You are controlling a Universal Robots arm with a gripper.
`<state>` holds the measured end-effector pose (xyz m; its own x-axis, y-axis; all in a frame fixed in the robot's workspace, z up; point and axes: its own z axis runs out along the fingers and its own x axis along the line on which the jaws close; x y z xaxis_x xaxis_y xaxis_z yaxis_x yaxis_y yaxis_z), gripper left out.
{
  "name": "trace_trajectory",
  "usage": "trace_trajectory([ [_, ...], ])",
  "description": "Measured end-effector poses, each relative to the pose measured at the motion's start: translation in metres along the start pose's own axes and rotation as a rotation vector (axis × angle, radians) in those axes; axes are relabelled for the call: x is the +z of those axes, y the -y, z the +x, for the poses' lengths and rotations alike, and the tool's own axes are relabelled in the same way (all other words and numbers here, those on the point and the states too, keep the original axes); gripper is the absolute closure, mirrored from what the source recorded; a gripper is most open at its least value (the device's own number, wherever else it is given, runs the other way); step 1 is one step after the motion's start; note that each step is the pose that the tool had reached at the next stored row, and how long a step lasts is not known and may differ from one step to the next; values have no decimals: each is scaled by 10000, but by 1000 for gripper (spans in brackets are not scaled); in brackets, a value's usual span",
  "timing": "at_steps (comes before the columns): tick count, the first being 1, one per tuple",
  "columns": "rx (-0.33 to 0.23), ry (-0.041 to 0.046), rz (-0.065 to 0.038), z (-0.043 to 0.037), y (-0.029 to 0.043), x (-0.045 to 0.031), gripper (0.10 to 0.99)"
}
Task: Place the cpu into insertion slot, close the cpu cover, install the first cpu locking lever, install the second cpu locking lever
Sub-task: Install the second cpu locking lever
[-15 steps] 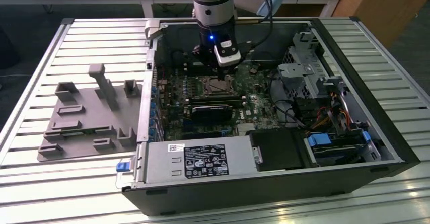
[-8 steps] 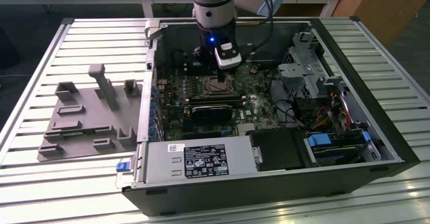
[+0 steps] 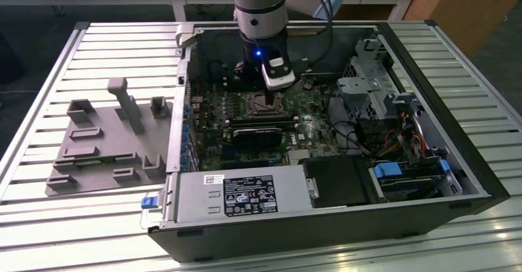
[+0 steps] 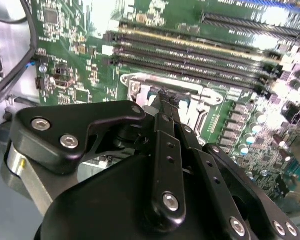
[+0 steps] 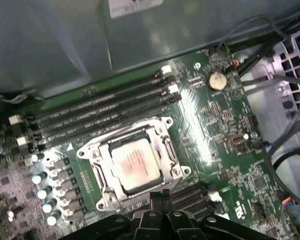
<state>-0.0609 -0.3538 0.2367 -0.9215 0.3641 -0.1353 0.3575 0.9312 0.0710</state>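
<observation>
The cpu (image 5: pixel 135 165), a dull silvery square chip, lies flat in its socket on the green motherboard. The cpu cover (image 5: pixel 171 150), a thin silvery frame, lies down around it with the chip's top showing through its open centre. I cannot make out how the locking levers stand. My gripper (image 5: pixel 159 196) hangs just above the socket's edge with its black fingers shut together and nothing visibly held. In the second wrist view the gripper (image 4: pixel 165 96) points at the socket frame (image 4: pixel 140 82). In the exterior view the gripper (image 3: pixel 268 93) reaches down into the open case over the socket (image 3: pixel 259 105).
Memory slots (image 5: pixel 100 107) run beside the socket. A black card (image 3: pixel 254 136) sits just past it, the power supply (image 3: pixel 236 195) lies at the case's near side, and a drive cage (image 3: pixel 367 82) with cables (image 5: pixel 285 150) is at the exterior view's right. A grey fixture plate (image 3: pixel 106 143) lies outside the case.
</observation>
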Motion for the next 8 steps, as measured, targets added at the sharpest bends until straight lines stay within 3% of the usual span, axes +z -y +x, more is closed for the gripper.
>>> trace_trajectory([
  [8,0,0,1,-34,97,1,984],
])
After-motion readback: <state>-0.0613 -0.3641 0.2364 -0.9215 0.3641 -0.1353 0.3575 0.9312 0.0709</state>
